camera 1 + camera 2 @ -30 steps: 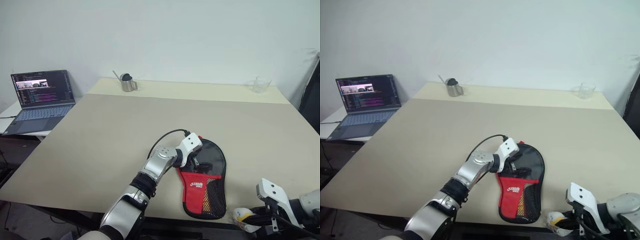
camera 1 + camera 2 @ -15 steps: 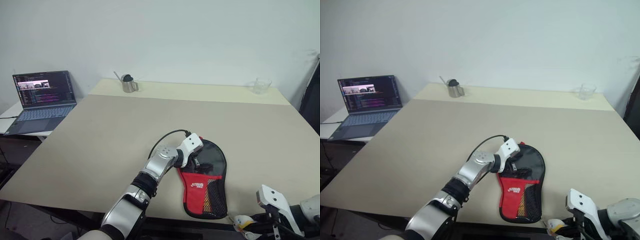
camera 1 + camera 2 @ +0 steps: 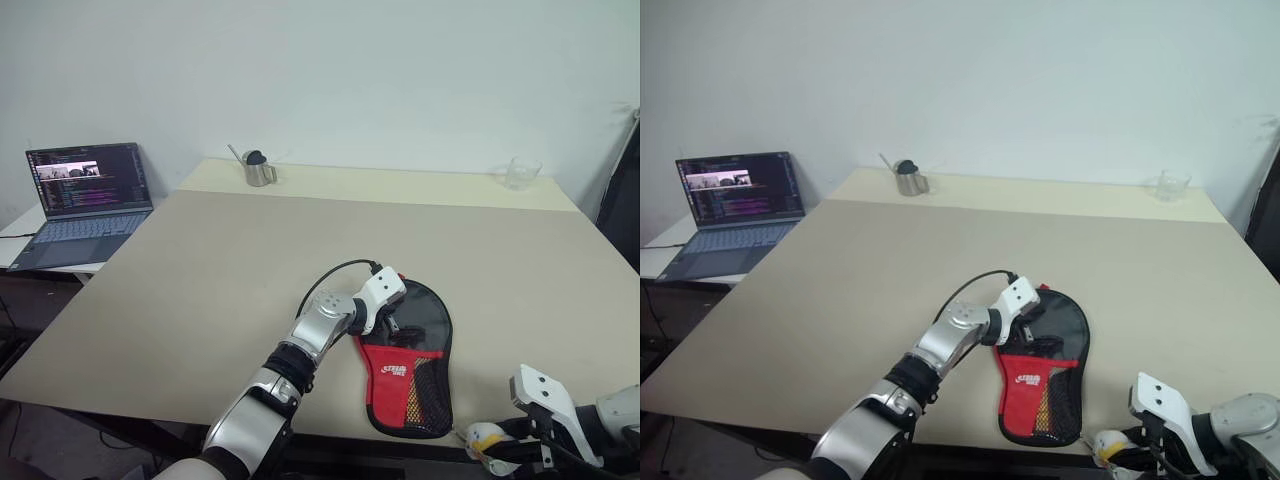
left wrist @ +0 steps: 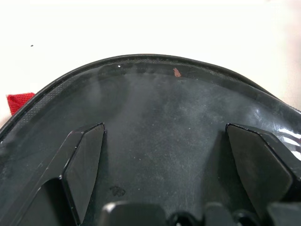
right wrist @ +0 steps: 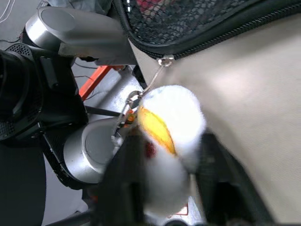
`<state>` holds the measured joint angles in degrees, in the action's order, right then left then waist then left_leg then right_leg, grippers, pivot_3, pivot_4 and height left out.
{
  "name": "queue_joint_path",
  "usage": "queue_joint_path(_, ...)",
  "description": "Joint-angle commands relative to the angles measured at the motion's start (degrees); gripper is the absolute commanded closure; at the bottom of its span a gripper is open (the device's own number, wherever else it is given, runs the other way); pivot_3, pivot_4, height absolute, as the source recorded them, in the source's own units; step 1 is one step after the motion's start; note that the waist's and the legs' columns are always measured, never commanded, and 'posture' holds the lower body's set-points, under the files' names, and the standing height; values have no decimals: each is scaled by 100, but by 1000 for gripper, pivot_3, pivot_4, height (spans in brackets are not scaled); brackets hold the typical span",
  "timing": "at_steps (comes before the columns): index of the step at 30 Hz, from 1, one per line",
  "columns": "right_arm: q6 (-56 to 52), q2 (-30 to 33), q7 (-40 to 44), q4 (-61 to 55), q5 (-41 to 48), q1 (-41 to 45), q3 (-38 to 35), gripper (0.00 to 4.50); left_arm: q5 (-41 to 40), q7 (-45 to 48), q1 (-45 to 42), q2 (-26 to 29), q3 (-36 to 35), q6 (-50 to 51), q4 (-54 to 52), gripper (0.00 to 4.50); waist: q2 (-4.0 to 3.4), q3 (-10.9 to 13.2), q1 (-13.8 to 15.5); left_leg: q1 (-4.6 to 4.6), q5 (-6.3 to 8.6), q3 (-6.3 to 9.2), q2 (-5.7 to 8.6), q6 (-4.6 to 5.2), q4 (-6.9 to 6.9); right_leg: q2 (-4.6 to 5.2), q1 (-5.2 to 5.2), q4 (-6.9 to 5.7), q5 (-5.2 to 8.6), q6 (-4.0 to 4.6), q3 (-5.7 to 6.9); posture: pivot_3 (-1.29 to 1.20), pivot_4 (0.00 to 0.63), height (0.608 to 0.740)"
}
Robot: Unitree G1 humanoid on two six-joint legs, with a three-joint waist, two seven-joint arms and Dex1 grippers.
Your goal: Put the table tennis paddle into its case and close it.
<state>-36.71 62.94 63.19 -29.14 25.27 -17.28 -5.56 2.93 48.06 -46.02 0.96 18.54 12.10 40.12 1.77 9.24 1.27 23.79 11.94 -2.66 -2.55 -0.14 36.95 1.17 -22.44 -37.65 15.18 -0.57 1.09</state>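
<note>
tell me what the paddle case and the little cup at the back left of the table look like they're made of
The case: soft fabric, it seems, black with a red panel, an open mesh pocket at the near end and a glossier black sheet over the round end. The cup: probably bare metal, silvery-grey with a dull shine; too small to be sure.

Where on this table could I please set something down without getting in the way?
Free: the beige tabletop between the steel cup, the clear glass and the black-and-red paddle-shaped pouch. Crowded: the near edge, with pouch and both arms.
</note>
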Motion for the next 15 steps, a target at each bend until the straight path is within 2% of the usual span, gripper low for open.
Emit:
queue_joint_path(1,137,45,-2,115,-117,43,-154,1695,198,-10,145,20,184,147,338,0,-1,0,0,0,0,1,0,0,0,0,1,0,0,0,1,0,150,740)
queue_joint_path(5,204,62,-20,262,-139,205,-297,224,201,-15,136,25,183,142,343,0,1,0,-1,-1,0,2,0,0,0,0,2,0,0,0,2,0,150,740)
queue_joint_path(6,216,60,-22,310,-154,257,-308,27,203,-17,135,26,184,140,344,0,1,1,-2,-1,0,2,0,0,0,0,2,0,0,1,2,0,150,740)
queue_joint_path(15,220,-40,-31,540,-96,755,-375,27,215,-24,146,39,193,124,332,0,-1,0,-7,-2,0,9,0,0,0,0,5,1,1,1,6,0,150,740)
